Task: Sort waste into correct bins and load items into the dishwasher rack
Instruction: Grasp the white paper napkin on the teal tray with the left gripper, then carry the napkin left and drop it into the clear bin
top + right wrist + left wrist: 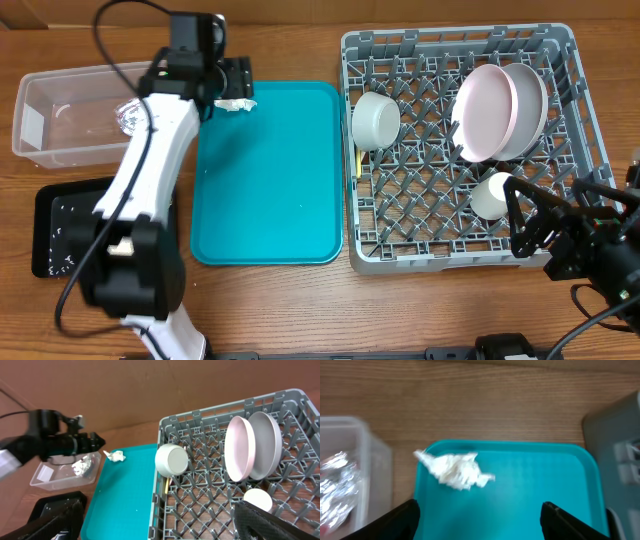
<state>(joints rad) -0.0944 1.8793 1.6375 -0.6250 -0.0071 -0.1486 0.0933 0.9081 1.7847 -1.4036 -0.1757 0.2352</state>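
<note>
A crumpled white paper scrap (238, 104) (455, 470) lies on the far left corner of the flat teal tray (270, 190). My left gripper (232, 82) (480, 520) is open and empty, with the scrap ahead of its fingertips. The silver foil wrapper (130, 115) (337, 490) lies in the clear tub (40, 90). The black tray (50, 200) holds rice specks. The grey rack (580, 120) holds two plates (488, 110), a bowl (376, 120), a cup (490, 196) and a yellow spoon (359, 162). My right gripper (537, 225) (160, 527) is open over the rack's near right corner. I see no fork and no brown lump.
The teal tray lies between the two bins on the left and the rack on the right. The clear tub stands behind the black tray. Bare wooden table shows along the far and near edges.
</note>
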